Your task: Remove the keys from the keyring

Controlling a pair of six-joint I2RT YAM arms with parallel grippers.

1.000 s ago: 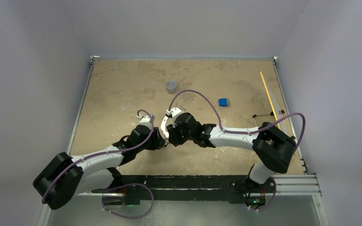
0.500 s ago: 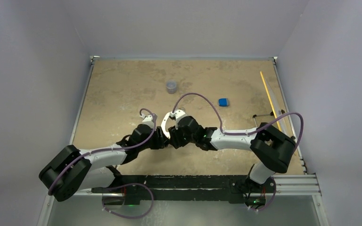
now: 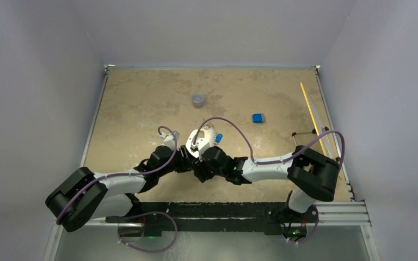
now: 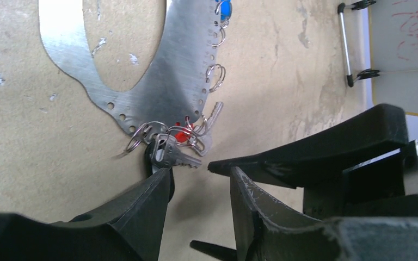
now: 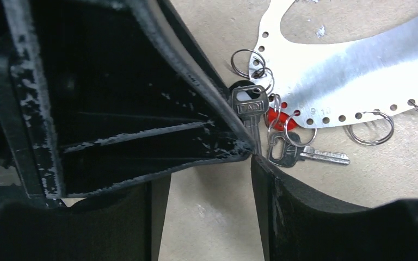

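The keyring (image 3: 202, 136) lies flat on the tan table just beyond both grippers; it also shows in the left wrist view (image 4: 168, 81) and the right wrist view (image 5: 359, 60). The keys hang on small split rings at its near edge: a black-headed key (image 5: 249, 106), a red-headed one (image 5: 276, 117), a plain silver key (image 5: 310, 155), and a blue tag (image 3: 218, 138) farther round. My left gripper (image 4: 198, 176) is open, one finger tip beside the black-headed key (image 4: 168, 152). My right gripper (image 5: 209, 185) is open, its finger (image 5: 283, 185) beside the same cluster. Neither holds anything.
A small grey cup (image 3: 198, 100) stands at the back centre. A blue block (image 3: 257, 117) lies back right. A yellow rod (image 3: 311, 113) and a whiteboard on a wire stand (image 4: 397, 38) sit along the right edge. The two grippers' fingers nearly touch.
The keyring stood on edge between the two grippers; now it lies flat on the table. The right gripper has moved slightly nearer, still close against the left one.
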